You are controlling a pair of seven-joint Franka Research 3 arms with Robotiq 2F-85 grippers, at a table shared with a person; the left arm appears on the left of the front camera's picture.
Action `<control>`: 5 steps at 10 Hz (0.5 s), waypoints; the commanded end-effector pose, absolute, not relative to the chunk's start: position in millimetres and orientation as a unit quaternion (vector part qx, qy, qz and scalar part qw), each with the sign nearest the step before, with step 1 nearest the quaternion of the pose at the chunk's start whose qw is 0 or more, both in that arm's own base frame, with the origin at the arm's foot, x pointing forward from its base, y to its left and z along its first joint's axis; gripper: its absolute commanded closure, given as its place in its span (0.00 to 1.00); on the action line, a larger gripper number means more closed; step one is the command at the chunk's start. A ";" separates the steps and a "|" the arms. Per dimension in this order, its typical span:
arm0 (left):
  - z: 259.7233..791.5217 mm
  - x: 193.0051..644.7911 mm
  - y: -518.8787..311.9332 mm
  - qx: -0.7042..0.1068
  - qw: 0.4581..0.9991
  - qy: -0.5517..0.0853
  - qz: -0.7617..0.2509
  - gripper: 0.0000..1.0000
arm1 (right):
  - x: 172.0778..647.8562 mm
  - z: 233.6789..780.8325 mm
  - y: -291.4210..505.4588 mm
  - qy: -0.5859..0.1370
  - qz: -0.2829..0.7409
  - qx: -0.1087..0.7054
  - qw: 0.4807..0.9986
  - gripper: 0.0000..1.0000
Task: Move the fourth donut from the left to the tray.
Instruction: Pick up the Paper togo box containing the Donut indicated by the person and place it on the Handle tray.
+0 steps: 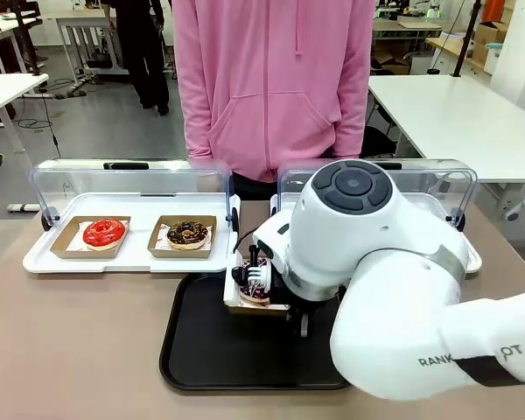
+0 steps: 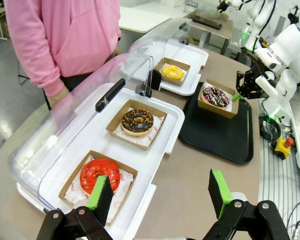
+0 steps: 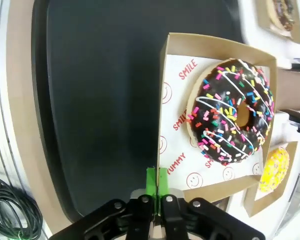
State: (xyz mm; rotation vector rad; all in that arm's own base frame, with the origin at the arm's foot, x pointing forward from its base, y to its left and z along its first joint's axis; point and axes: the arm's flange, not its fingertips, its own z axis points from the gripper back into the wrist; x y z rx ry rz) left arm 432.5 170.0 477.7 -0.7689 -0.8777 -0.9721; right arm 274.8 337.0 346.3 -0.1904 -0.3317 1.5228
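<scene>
The fourth donut [image 3: 232, 112], chocolate-glazed with white streaks and coloured sprinkles, lies in a brown cardboard holder [image 3: 210, 47]. My right gripper [image 3: 157, 186] is shut on the holder's side wall, green pads pressed together. In the front view the right gripper [image 1: 245, 273] holds the donut [image 1: 256, 294] at the far edge of the black tray [image 1: 210, 350]. I cannot tell whether the holder touches the tray. The left wrist view shows the donut [image 2: 216, 96] at the tray's [image 2: 215, 130] far corner. My left gripper [image 2: 160, 195] is open with nothing between its fingers, at the far left of the front view.
A white display tray [image 1: 140, 255] with a raised clear lid holds a red donut [image 1: 103, 233] and a chocolate crumb donut [image 1: 187, 233]. A second display tray [image 2: 190, 87] holds a yellow donut [image 2: 173, 72]. A person in a pink hoodie [image 1: 271, 79] stands at the far side.
</scene>
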 end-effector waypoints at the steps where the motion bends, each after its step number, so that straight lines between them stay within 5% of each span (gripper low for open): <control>1: 479.6 431.4 169.4 -0.352 0.722 -0.400 -0.441 0.00 | 239.0 323.9 309.8 -0.159 0.688 -0.082 0.703 0.98; 5: 479.6 431.4 169.4 -0.352 0.722 -0.400 -0.441 0.00 | 232.7 305.0 308.9 -0.143 0.698 -0.072 0.698 0.98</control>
